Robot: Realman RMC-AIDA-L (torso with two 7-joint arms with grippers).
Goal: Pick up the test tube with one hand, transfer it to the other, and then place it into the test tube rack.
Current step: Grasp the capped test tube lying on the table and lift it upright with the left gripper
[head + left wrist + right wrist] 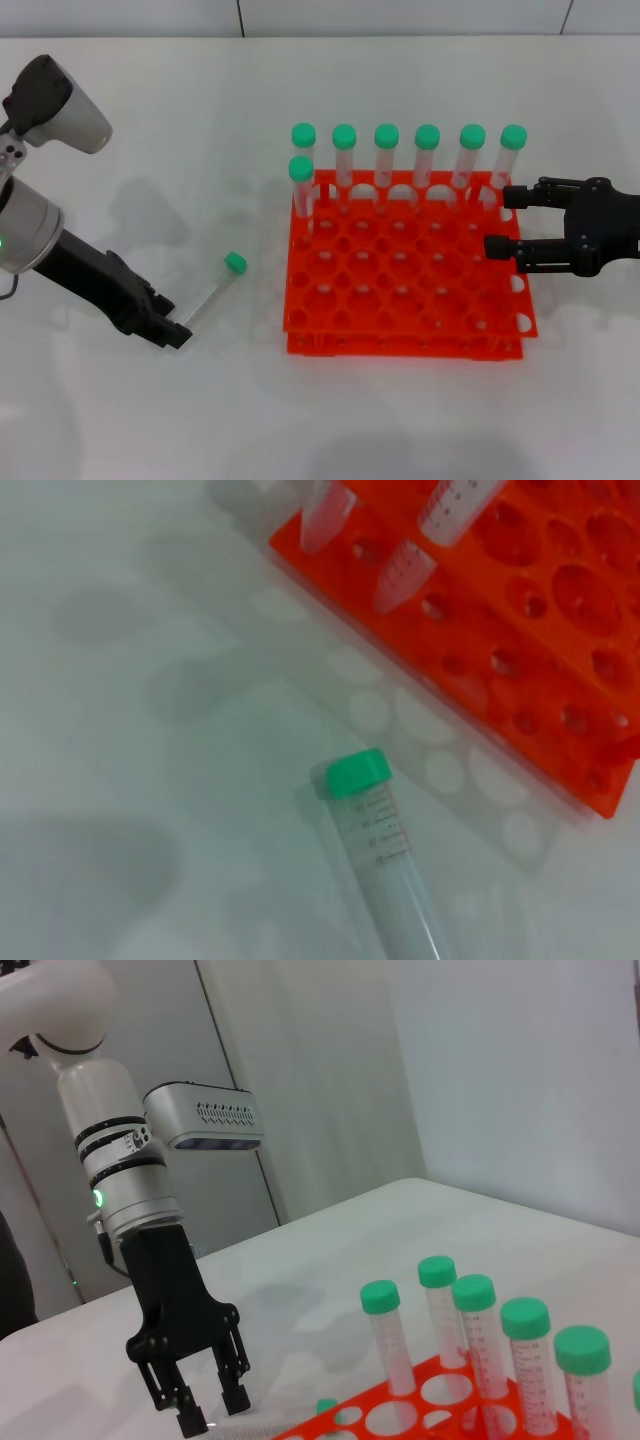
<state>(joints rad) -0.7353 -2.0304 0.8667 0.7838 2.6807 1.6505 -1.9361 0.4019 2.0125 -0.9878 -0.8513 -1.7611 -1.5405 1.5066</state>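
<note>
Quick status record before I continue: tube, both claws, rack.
test tube: lying flat on the table, green cap pointing away from the robot, left of the rack, not yet lifted
left claw: open, down at the tube's bottom end
right claw: open, at the rack's right edge, holding nothing
test tube rack: seven capped tubes standing, six in the back row

the test tube rack (405, 268) stands on the table (150, 120), right of centre. seven capped tubes (386, 152) stand upright in it: six in the back row, one in the row just in front at the left end. the test tube (212, 287) lies flat on the table left of the rack, cap toward the back. the left gripper (178, 332) is at its lower end, fingers either side. the right gripper (500, 220) is over the rack's right edge, fingers apart.
</note>
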